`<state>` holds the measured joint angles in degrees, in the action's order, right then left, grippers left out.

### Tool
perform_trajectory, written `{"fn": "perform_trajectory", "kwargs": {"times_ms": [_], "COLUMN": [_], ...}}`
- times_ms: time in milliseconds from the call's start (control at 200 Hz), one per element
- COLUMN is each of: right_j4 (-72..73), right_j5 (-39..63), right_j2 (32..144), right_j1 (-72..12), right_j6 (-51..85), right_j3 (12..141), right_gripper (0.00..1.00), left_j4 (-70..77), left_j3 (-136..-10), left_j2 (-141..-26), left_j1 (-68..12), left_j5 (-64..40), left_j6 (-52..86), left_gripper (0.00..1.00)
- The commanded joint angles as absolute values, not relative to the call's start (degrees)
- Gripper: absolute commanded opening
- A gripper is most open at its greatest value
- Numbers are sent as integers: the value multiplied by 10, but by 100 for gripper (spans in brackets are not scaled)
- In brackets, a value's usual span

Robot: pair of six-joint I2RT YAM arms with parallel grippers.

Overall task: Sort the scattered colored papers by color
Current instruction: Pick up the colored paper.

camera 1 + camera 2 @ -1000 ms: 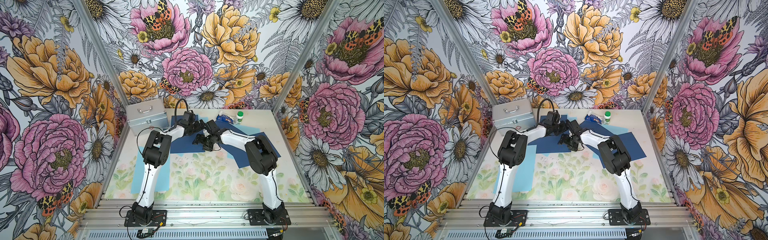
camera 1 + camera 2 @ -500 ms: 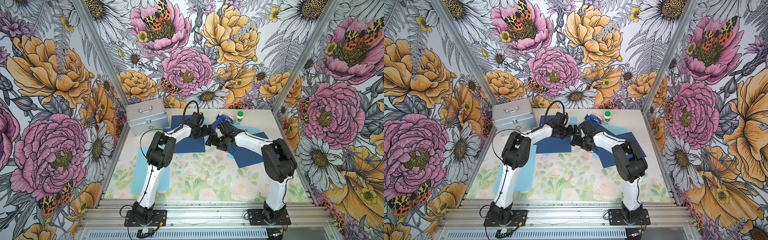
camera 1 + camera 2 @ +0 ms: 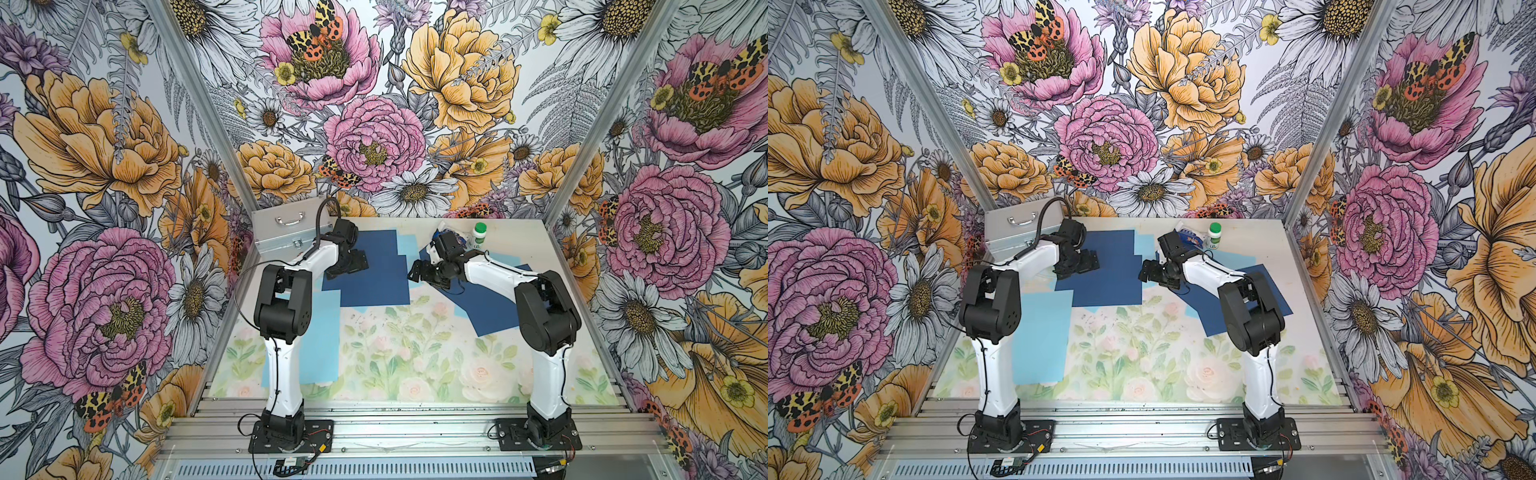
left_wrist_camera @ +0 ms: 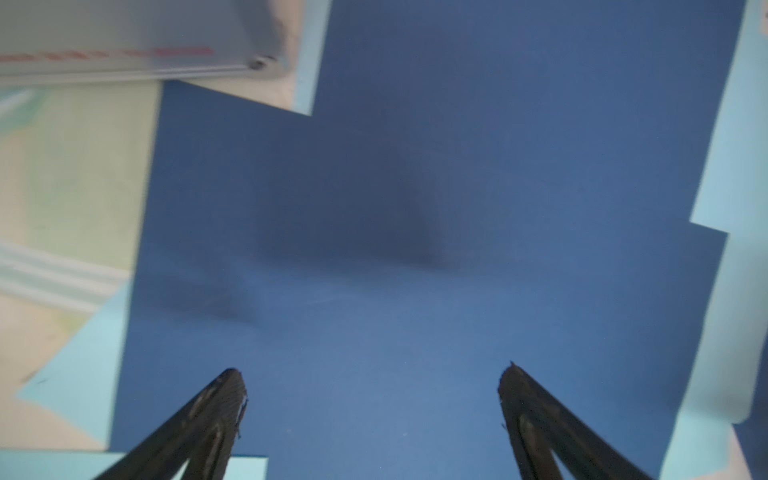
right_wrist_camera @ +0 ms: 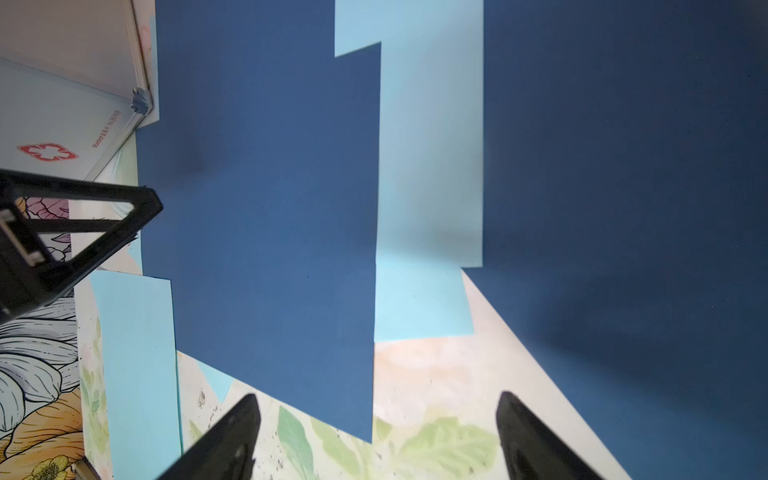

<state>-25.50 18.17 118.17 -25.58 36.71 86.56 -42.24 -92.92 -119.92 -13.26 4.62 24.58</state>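
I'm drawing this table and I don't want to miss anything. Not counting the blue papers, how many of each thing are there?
Robot arms: 2
Metal case: 1
Bottle with a green cap: 1
Crinkly packet: 1
Total: 5

Floral wallpaper covering three walls [image 3: 374,124]: pink and orange peonies, white daisies, spotted moths. Aluminium posts [image 3: 199,104] running up both back corners. Bench [image 3: 415,353] showing pale rose-and-leaf print. Slotted aluminium rail [image 3: 415,428] lying along front edge. Light falling evenly.
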Motion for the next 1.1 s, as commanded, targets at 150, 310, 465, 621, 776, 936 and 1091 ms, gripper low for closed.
{"fn": "perform_trajectory", "kwargs": {"times_ms": [150, 310, 465, 621, 776, 936, 1091], "right_j4": [-260, -261, -268, -276, -286, -294, -293], "right_j5": [213, 226, 227, 226, 213, 213, 227], "right_j2": [1262, 1293, 1311, 1328, 1336, 1352, 1364], "right_j1": [-263, -266, -265, -263, -262, -260, -262], "right_j6": [373, 379, 380, 383, 387, 399, 411], "right_j3": [963, 1003, 1024, 1048, 1059, 1070, 1071], "right_gripper": [89, 89, 89, 89, 88, 88, 88], "left_j4": [-466, -460, -447, -432, -422, -422, -417], "left_j3": [-904, -892, -884, -893, -917, -936, -937], "left_j2": [-1183, -1179, -1166, -1185, -1214, -1246, -1262], "left_j1": [-98, -67, -50, -24, -10, -11, -29], "left_j5": [149, 127, 101, 69, 32, 20, 10], "left_j6": [244, 250, 250, 251, 253, 253, 255], "left_gripper": [98, 75, 28, 1, 0, 0, 0]}}
